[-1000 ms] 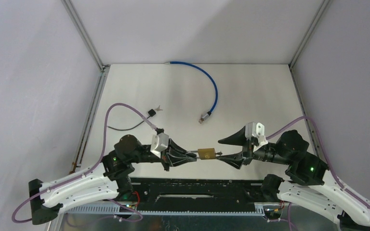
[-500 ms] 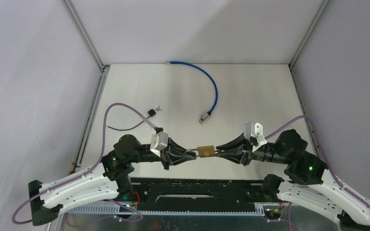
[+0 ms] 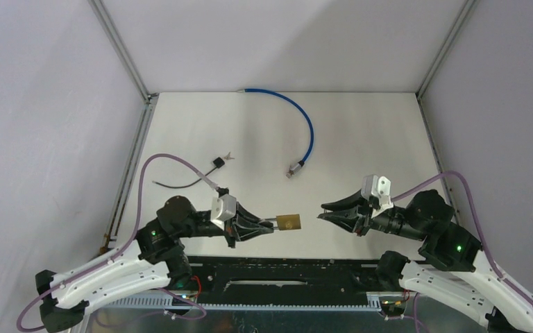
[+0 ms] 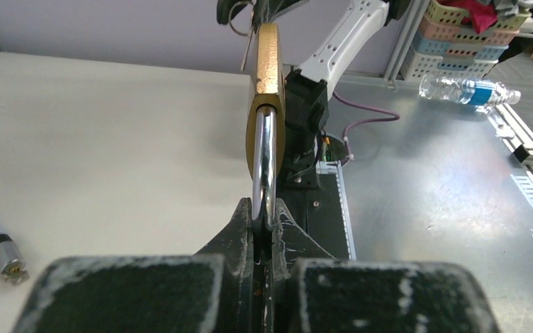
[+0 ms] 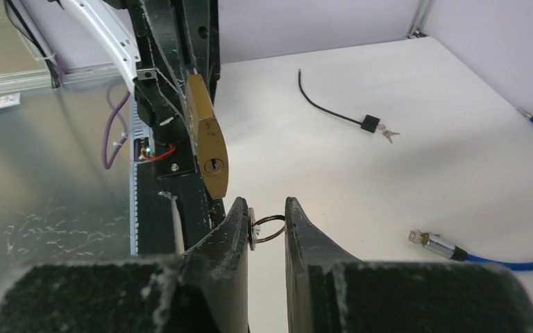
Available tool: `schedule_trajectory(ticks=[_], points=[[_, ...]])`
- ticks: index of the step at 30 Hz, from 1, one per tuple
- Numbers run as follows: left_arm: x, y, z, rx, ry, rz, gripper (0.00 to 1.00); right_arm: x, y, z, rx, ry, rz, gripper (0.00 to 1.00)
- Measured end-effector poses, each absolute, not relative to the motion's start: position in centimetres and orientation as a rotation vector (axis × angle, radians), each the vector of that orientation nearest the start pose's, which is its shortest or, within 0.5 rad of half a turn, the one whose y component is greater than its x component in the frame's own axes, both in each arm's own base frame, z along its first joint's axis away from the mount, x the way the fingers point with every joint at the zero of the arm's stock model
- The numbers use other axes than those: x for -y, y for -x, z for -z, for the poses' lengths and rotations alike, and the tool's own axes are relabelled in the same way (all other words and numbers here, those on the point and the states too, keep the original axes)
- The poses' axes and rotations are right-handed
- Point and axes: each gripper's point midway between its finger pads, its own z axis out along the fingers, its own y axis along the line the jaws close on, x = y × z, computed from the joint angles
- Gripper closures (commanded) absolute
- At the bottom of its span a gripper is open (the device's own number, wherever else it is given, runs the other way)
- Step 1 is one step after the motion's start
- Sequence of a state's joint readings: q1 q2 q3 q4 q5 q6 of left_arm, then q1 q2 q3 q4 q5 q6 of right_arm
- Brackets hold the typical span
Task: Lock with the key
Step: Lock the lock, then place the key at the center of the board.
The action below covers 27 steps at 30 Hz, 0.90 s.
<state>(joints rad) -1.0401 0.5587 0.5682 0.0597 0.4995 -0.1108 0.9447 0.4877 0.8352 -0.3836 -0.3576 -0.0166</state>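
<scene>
The brass padlock (image 3: 290, 222) is held up off the bench (image 3: 361, 139) by the left end effector (image 3: 272, 225), near the front edge and between the two arms. In the left wrist view, the silver loop (image 4: 267, 166) of the padlock is seen pinched tight between the two black fingers (image 4: 239, 232), and the brass body sticks out past the tips. The left end effector is closed down narrow on that loop. The right end effector (image 3: 325, 210) is kept a little way to the right of the padlock and is not touching it. In the right wrist view, the keyhole (image 5: 213, 165) is turned toward the right end effector, and nothing is seen in it. A small gap is left between the right fingers (image 5: 230, 236). The key (image 5: 251, 231) is pressed against the inside of one finger, and its key ring (image 5: 272, 217) is seen in the gap, so the key is being held there. A blue cable (image 3: 310, 132) is curled on the far part of the bench. A thin black cord (image 3: 180, 184) with two tiny spare keys (image 3: 230, 157) at its end is lying to the left.
</scene>
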Motion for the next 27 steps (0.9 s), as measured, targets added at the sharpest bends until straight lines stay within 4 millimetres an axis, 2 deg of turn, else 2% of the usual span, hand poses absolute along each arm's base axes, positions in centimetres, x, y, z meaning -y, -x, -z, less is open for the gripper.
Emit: schedule_trajectory(ticks=[4,7,9,11,14,15,16,19,21,22,25,27], points=[[27.2,-7.0,-28.1,-1.297,-1.073,1.218,1.0,-22.3,-9.9,-32.2,-1.395,0.998,-0.948,1.0],[26.6,-9.1,-27.3,-1.387,-0.98,1.12,1.0,-22.9,-11.5,-30.9,-1.485,0.957,-0.912,1.0],[26.1,-10.6,-26.8,-1.445,-0.909,1.059,1.0,-23.9,-12.9,-29.4,-1.572,0.916,-0.895,1.0],[25.7,-11.8,-26.2,-1.486,-0.85,1.009,1.0,-25.3,-14.7,-26.4,-1.692,0.869,-0.877,1.0],[25.0,-13.4,-24.8,-1.558,-0.76,0.938,1.0,-27.0,-16.7,-19.6,-1.912,0.791,-0.85,1.0],[24.8,-13.9,-24.2,-1.585,-0.734,0.917,1.0,-27.2,-16.9,-17.4,-1.979,0.77,-0.839,1.0],[24.6,-14.3,-23.5,-1.61,-0.711,0.896,1.0,-27.3,-17.2,-14.4,-2.072,0.731,-0.821,1.0],[24.0,-15.3,-21.3,-1.689,-0.646,0.836,1.0,-26.7,-17.3,-8.1,-2.283,0.611,-0.769,1.0],[23.6,-15.9,-19.7,-1.747,-0.608,0.797,1.0,-26.2,-17.6,-5.5,-2.379,0.52,-0.722,1.0],[23.4,-16.1,-18.8,-1.777,-0.59,0.777,1.0,-26.1,-17.9,-4.6,-2.415,0.471,-0.704,0.96],[22.7,-16.6,-16.2,-1.854,-0.541,0.732,1.0,-25.6,-19.0,-2.4,-2.495,0.325,-0.666,0.76],[22.3,-16.7,-14.7,-1.896,-0.518,0.712,1.0,-25.2,-19.4,-1.7,-2.525,0.25,-0.652,0.65]])
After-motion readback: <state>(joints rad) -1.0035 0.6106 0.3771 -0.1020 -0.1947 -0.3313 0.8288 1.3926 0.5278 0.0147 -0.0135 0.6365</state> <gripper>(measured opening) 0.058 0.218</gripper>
